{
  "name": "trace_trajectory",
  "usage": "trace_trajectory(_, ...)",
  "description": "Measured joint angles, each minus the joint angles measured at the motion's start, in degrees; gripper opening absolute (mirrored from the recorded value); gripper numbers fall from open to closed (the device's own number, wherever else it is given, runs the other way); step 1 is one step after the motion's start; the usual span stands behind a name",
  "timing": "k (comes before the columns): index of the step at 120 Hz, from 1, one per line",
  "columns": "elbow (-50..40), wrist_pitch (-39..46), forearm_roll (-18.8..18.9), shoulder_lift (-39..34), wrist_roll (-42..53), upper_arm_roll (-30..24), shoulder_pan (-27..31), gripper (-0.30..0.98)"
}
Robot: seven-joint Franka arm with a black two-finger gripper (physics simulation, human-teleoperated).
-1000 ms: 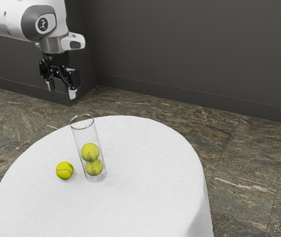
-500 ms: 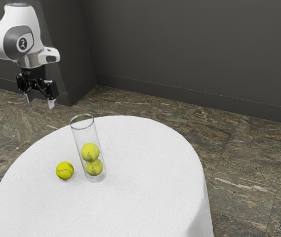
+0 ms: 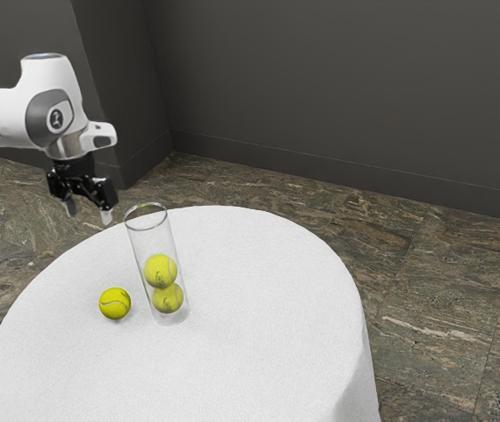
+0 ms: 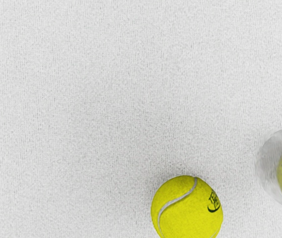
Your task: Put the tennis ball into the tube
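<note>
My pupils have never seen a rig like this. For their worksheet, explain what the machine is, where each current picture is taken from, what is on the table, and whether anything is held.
The machine is a robot arm, white and grey, ending in a black two-fingered tool. Everything is computer-simulated.

The exterior view comes from a camera at the arm's side. The wrist view comes from a camera on the arm's hand, looking down at the cloth.

On the white-covered table stands a clear tube with two tennis balls inside, one above the other. A loose ball lies beside it.

Nothing is held: the tool's fingers are apart, with nothing between them.
</note>
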Motion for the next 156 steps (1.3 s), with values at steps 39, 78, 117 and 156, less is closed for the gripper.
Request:
trace_trajectory(39, -9.85, 9.13, -2.72, 0.72, 2.05, 0.0, 0.71, 0.69)
trace_trajectory(78, -10.85, 15.53, -7.73, 6.22, 5.21, -0.18, 1.42, 0.69)
trace_trajectory(117, -10.73, 17.38, -10.16, 9.01, 7.78, -0.62, 0.59, 0.69)
trace_trajectory(156, -11.28, 17.65, -10.4, 9.34, 9.27, -0.71, -0.32, 0.69)
